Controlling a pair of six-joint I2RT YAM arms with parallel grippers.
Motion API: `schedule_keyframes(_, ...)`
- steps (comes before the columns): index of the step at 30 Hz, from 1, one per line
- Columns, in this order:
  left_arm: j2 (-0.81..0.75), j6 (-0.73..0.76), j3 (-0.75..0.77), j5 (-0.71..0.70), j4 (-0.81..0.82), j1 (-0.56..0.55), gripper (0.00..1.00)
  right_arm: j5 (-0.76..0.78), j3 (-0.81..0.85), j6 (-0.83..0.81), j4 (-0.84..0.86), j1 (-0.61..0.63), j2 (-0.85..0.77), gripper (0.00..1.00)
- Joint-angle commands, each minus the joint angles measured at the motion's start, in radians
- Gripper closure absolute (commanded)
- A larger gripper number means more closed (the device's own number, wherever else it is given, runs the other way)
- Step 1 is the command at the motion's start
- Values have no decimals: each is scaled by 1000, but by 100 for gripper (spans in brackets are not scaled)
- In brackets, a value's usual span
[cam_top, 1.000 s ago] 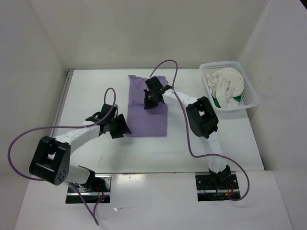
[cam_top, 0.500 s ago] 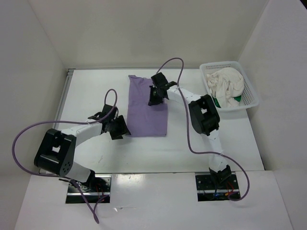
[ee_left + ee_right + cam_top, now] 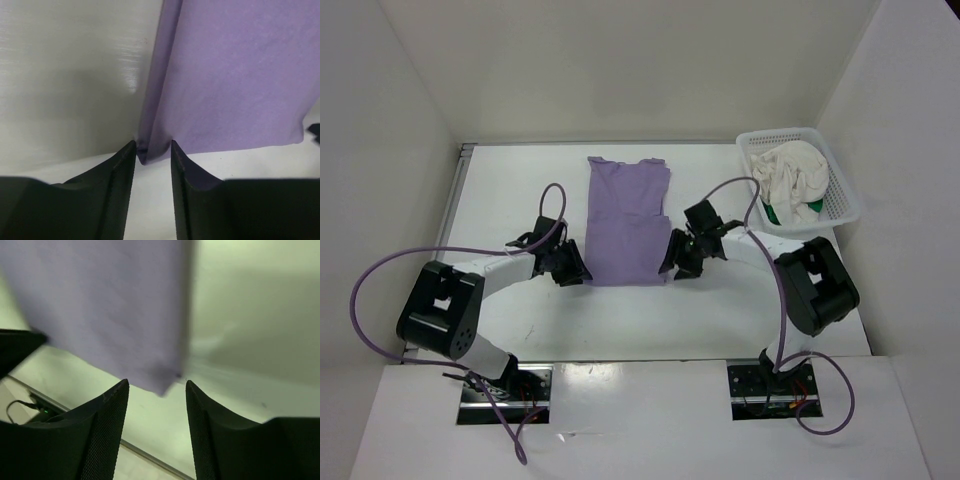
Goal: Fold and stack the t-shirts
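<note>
Top external view: left end effector (image 3: pixel 573 267) and right end effector (image 3: pixel 678 262), both released, bracket the near corners of the purple t-shirt (image 3: pixel 627 220); advise pinching both evenly before folding.

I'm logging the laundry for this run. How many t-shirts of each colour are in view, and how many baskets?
Purple t-shirt: 1
White t-shirt: 1
Green t-shirt: 1
Mesh basket: 1
Total: 4
</note>
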Motion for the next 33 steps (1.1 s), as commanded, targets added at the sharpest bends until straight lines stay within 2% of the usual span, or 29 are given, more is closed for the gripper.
schedule_keyframes(1, 25, 5, 12, -11, -8, 2, 60, -55, -86, 57, 61, -6, -22, 43)
schedule_keyframes(7, 25, 5, 12, -20, -8, 2, 65, -102, -124, 96, 130, -6, 28, 42)
schedule_keyframes(10, 25, 5, 12, -20, -8, 2, 70, -103, -124, 96, 161, -6, 53, 45)
schedule_keyframes(12, 25, 5, 12, -20, -8, 2, 71, -103, -124, 96, 161, -6, 63, 52)
schedule_keyframes(13, 25, 5, 12, -20, -8, 2, 75, -87, -114, 96, 161, -6, 76, 57)
schedule_keyframes(14, 25, 5, 12, -20, -8, 2, 76, -87, -100, 96, 161, -6, 88, 67)
schedule_keyframes(16, 25, 5, 12, -11, -8, 2, 79, -87, -100, 96, 161, -6, 97, 75)
schedule_keyframes(17, 25, 5, 12, -11, -8, 2, 82, -78, -89, 96, 161, -6, 97, 84)
schedule_keyframes(21, 25, 16, 21, 12, -18, 2, 85, -58, -89, 77, 127, -6, 76, 97)
schedule_keyframes(24, -14, 37, 21, 33, -89, 2, 89, -58, -89, 68, 84, -6, 48, 100)
schedule_keyframes(29, -125, 70, -20, 108, -249, 2, 96, -83, -196, 57, -12, 37, -71, 100)
schedule_keyframes(32, -250, 22, -20, 207, -352, 2, 97, -110, -245, 97, -101, 92, -163, 100)
schedule_keyframes(33, -355, 2, -20, 217, -410, 2, 98, -121, -255, 123, -123, 106, -194, 100)
